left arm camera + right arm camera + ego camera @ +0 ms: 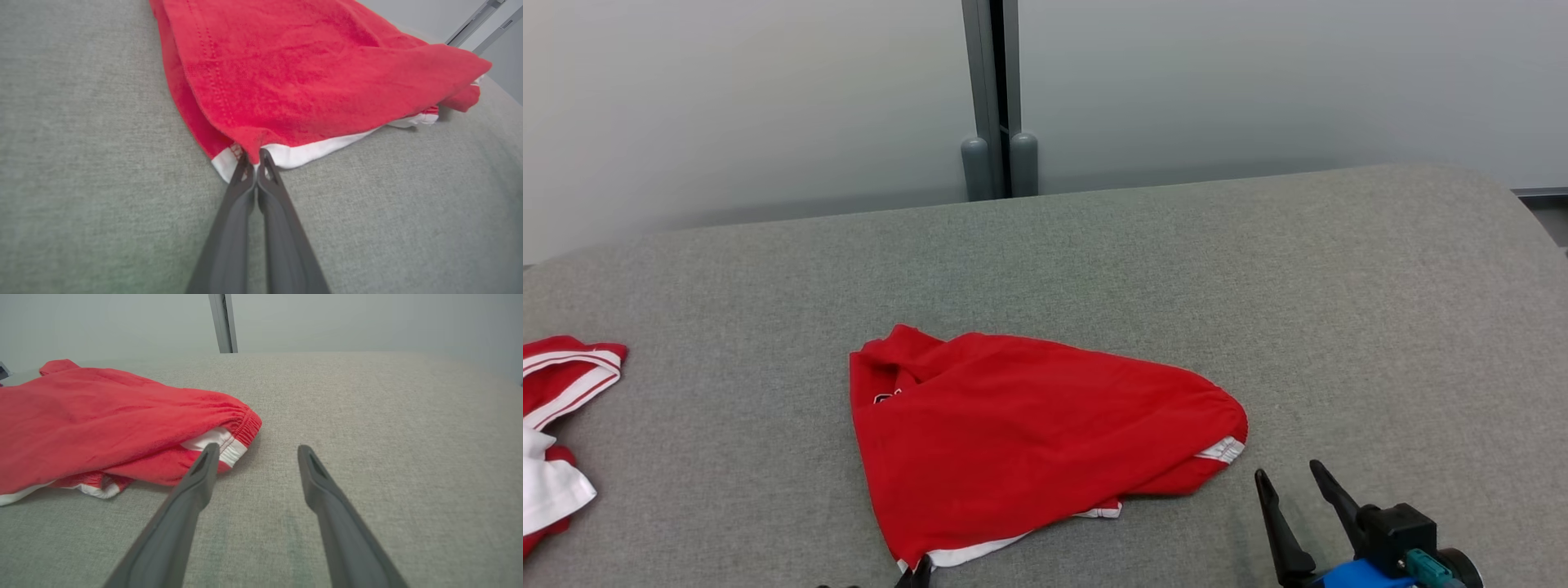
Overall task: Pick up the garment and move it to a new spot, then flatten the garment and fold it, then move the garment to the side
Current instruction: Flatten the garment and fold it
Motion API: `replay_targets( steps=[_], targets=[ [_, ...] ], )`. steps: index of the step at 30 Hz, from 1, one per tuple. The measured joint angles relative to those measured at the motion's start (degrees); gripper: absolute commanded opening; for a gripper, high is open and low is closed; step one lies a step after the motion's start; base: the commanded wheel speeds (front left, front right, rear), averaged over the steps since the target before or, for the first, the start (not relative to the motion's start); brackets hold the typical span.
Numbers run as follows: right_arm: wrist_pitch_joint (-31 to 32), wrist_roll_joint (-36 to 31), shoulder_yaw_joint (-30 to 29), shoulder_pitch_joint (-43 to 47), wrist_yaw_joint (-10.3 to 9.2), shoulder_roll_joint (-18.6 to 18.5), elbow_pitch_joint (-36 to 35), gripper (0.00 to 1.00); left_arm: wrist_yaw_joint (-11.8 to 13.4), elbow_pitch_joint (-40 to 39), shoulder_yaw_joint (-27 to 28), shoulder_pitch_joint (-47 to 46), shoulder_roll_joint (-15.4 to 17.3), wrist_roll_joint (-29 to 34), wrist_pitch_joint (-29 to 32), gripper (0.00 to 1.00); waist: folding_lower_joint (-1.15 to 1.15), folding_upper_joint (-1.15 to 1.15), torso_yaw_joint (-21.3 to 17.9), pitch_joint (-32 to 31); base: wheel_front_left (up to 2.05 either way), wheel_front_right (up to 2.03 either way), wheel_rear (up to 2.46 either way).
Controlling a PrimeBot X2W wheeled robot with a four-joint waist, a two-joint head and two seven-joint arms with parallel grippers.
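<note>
The red garment (1029, 416) lies in a soft heap in the middle of the grey counter (1339, 286). The left end effector (255, 159) is pressed together. It is pinching the garment's near corner, right at the white edge. The right end effector (255, 451) is spread wide and holds nothing. It sits just to the right of the garment, near the stretchy end, not touching it. Another red and white cloth (560, 408) lies well apart at the counter's left edge.
</note>
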Motion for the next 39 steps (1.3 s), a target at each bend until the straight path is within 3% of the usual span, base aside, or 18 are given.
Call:
replay_targets(
  steps=[13,23,29,32,35,39],
  targets=[
    [0.0,8.8,4.4,-4.4,-0.01,0.0,6.6,1.0,0.0,-3.0,3.1,-1.7,1.5,1.5,0.0,0.0,0.0,0.0,2.0,3.1,0.0,0.0,0.0],
    [0.0,10.5,5.6,-7.2,-0.01,0.0,8.8,0.98,0.0,-3.7,3.1,-2.7,2.5,1.4,0.0,0.0,0.0,0.0,2.9,5.3,0.0,0.0,0.0],
    [0.0,10.5,6.0,-7.9,-0.01,0.0,9.2,0.81,0.0,-3.6,3.2,-3.2,3.2,1.0,0.0,0.0,0.0,0.0,3.5,6.2,0.0,0.0,0.0],
    [0.0,10.6,6.5,-7.9,-0.01,0.0,9.2,0.49,0.0,-3.6,3.3,-3.3,3.2,1.0,0.0,0.0,0.0,0.0,3.6,6.4,0.0,0.0,0.0],
    [0.0,10.6,7.2,-7.8,-0.01,0.0,8.9,0.36,0.0,-3.5,3.6,-3.5,3.2,1.0,0.0,0.0,0.0,0.0,3.6,6.7,0.0,0.0,0.0],
    [0.0,10.6,8.0,-7.4,-0.01,0.0,7.8,0.28,0.0,-3.4,4.1,-4.0,3.2,1.0,0.0,0.0,0.0,0.0,3.5,6.9,0.0,0.0,0.0]
  ],
)
